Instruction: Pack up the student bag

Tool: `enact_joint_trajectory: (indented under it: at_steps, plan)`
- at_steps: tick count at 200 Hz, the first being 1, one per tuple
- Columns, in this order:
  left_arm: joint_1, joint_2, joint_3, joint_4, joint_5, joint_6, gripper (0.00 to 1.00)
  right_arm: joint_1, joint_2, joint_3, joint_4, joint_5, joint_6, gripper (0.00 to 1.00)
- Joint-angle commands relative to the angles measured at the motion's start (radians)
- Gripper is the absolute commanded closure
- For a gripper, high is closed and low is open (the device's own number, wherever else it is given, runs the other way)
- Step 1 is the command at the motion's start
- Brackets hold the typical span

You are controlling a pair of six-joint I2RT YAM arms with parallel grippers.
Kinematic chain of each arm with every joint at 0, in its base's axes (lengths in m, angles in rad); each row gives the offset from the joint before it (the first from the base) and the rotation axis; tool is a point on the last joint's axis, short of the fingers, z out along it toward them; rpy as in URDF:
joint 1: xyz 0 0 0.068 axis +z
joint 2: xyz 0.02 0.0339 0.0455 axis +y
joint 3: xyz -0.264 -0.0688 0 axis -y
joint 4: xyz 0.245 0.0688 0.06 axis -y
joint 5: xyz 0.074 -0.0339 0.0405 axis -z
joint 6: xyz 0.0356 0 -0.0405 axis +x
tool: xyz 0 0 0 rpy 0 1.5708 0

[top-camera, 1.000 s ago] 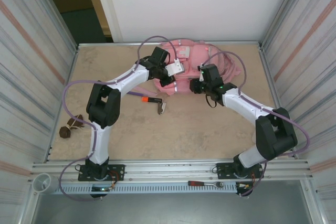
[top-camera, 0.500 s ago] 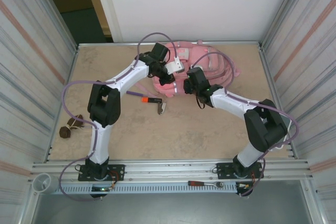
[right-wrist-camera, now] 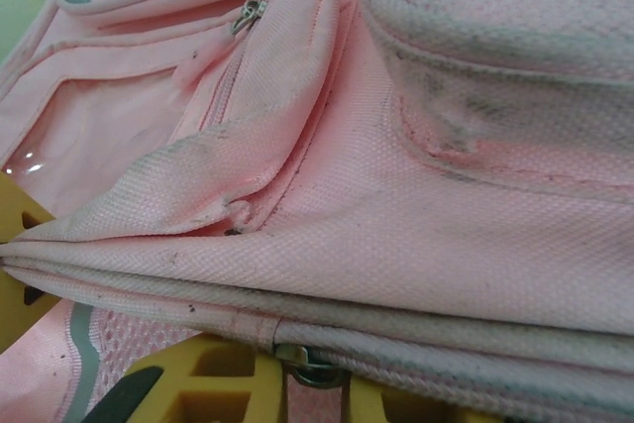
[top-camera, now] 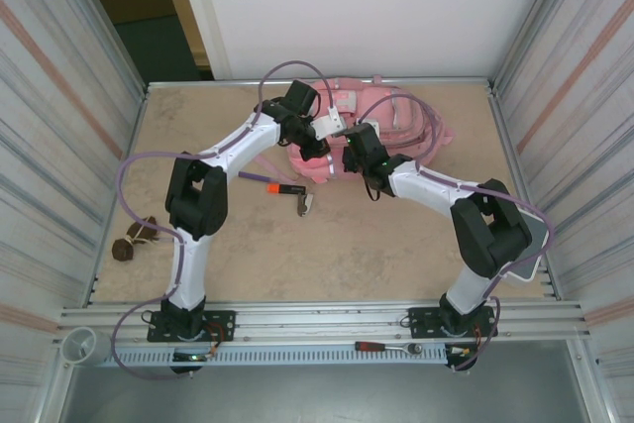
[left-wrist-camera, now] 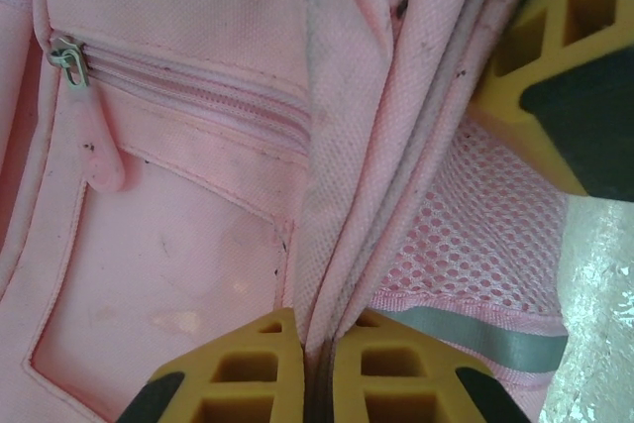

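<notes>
The bag (top-camera: 396,118) lies at the far middle of the table (top-camera: 396,245), close to the back wall, with a strap trailing off to the left. The left claw (top-camera: 319,151) sits at the bag's near-left edge. In its wrist view the two yellow fingers (left-wrist-camera: 248,369) are pressed together on a raised fold of pink fabric that runs up between them, so it is gripping the bag. Beside that fold are a closed pocket zip (left-wrist-camera: 67,58), a patch of mesh (left-wrist-camera: 466,225) and a grey strip (left-wrist-camera: 485,339). The right claw (top-camera: 347,160) meets the bag just right of the left one, the two nearly touching; one of its fingers (left-wrist-camera: 555,76) shows in the corner of the left wrist view. Seen from its own wrist, its fingers (right-wrist-camera: 213,383) have drawn in on a metal zip pull (right-wrist-camera: 312,369) on the bag's edge seam (the pull sits right between them, held as far as can be seen). Nearer on the table, just in front of the left claw, lies an orange marker (top-camera: 282,186) with a small grey piece (top-camera: 305,203) beside it. A brown lump (top-camera: 134,238) rests well apart at the left edge. A red-handled tool (top-camera: 381,347) lies on the near rail.
</notes>
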Motion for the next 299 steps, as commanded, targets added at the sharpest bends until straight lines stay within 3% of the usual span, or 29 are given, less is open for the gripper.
enact_joint_trajectory:
  at_steps: [1, 55, 181, 216, 253, 299]
  plan:
    - [-0.005, 0.01, 0.031, -0.043, 0.069, -0.019, 1.0, -0.002, -0.003, 0.037, 0.004, 0.032, 0.02, 0.91]
    - [0.003, 0.007, 0.018, -0.029, 0.018, -0.01, 1.0, -0.068, -0.093, -0.017, -0.031, -0.102, 0.021, 1.0]
    - [0.02, -0.027, -0.061, 0.058, -0.04, 0.033, 1.0, -0.451, -0.251, -0.118, -0.24, -0.662, -0.003, 1.0]
    - [0.02, -0.027, -0.087, 0.076, -0.029, 0.04, 1.0, -0.538, -0.225, -0.111, -0.291, -0.702, -0.022, 1.0]
    - [0.014, -0.061, -0.096, 0.079, 0.022, 0.044, 1.0, -0.544, -0.173, -0.104, -0.212, -0.767, -0.051, 1.0]
    - [0.0, -0.061, -0.098, 0.078, 0.031, 0.05, 1.0, -0.502, -0.135, -0.103, -0.164, -0.661, -0.07, 0.84]
